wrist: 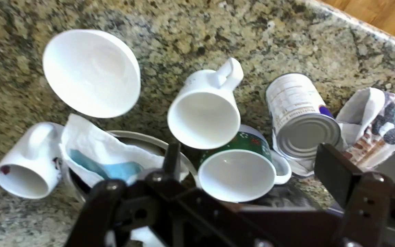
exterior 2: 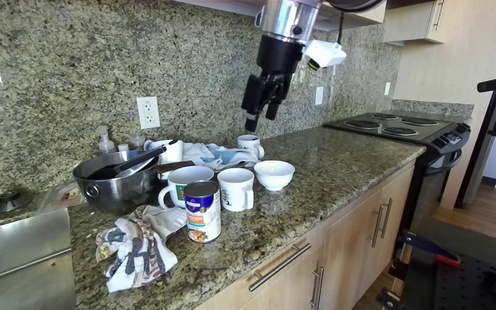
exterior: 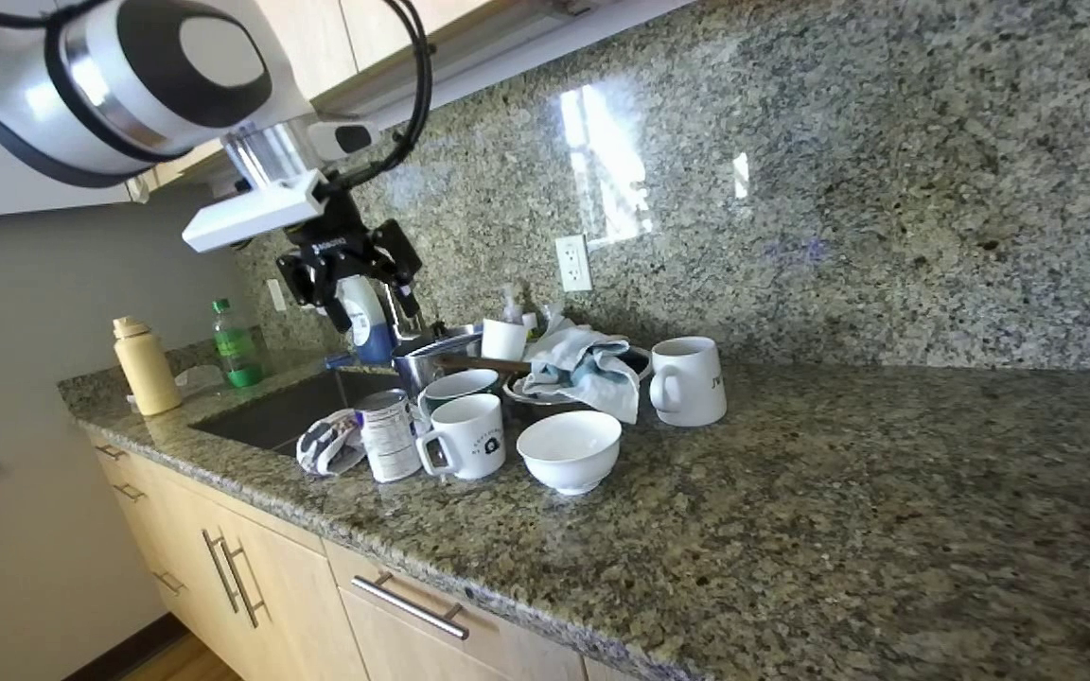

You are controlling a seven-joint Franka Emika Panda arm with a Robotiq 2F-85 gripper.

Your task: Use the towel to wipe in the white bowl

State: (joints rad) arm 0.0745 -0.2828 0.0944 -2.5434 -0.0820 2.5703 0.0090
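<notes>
Gripper [exterior: 376, 313] hangs empty, jaws apart, above the worktop [exterior 2: 330, 165]. Printed towel [exterior 2: 140, 254] lies below at the sink [exterior 2: 20, 249] edge; white bowl [exterior 2: 274, 174] and blue-and-white towel [exterior 2: 222, 155] opposite; cannot tell which towel serves.

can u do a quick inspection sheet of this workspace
Surface: speckled stone counter; stains hard to tell against the pattern
Job's things: white bowl, upright; patterned cloth, crumpled next to the can; white-and-blue cloth, lying over a round vessel; which cloth is the towel, unclear
Clutter: mugs and a steel pot, besides the can
Fingers: apart, nothing held, raised above the clutter
Cables: black, looping beside the arm
Surroundings: sink, wall outlet, stove
</notes>
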